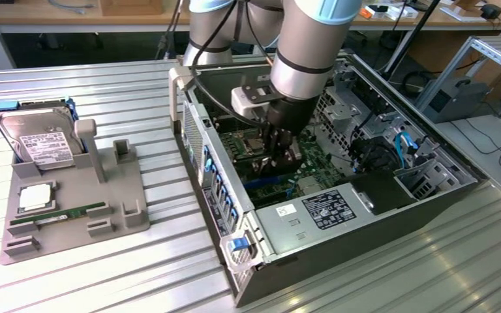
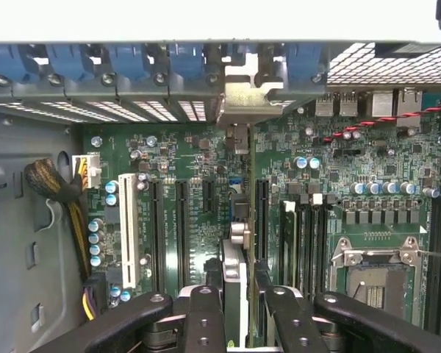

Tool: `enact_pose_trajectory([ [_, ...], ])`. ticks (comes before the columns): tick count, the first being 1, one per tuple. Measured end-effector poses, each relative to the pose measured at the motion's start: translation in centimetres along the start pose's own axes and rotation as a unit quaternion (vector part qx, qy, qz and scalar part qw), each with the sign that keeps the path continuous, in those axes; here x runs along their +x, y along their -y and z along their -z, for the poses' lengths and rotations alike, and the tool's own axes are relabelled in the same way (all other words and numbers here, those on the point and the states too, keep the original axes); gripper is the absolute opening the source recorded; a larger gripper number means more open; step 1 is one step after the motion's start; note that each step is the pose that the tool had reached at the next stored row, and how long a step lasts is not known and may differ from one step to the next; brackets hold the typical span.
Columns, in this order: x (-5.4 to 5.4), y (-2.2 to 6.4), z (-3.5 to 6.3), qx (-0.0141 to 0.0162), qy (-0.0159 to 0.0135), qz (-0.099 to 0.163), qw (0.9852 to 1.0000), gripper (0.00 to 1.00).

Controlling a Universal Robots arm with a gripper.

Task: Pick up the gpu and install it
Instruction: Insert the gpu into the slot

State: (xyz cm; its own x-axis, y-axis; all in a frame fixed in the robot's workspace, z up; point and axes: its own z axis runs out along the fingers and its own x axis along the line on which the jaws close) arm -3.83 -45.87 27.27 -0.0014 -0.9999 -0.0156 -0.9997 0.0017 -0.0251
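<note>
1. the end effector [image 2: 239, 312] is half closed, gripping the gpu [image 2: 235, 283] edge-on between its fingers.
2. pickup is done; the card hangs directly below it over the motherboard [image 2: 191, 213] slots, not visibly seated.

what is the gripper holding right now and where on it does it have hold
The gripper holds the gpu edge-on by its upper edge, above the motherboard slots inside the computer case.

"Can you read any words here?"

"No. There is a white label [image 1: 45, 147] on the hard drive [image 1: 33, 140], and a black sticker [image 1: 327, 209] on the computer case [image 1: 355, 195]. The print on both is too small to read."

"Any numbers?"

"None I can read."
</note>
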Motion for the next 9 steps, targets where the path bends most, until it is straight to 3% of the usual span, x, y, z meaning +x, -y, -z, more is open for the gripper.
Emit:
enact_pose_trajectory([
  [1, 0.0, 0.03, 0.08, 0.0, -0.0068, 0.0, 1.0, 0.27],
  [3, -0.01, 0.05, 0.08, 0.0, -0.0141, 0.0, 0.9999, 0.27],
  [9, -0.23, 0.02, 0.04, 0.0, -0.0151, 0.0, 0.9999, 0.27],
])
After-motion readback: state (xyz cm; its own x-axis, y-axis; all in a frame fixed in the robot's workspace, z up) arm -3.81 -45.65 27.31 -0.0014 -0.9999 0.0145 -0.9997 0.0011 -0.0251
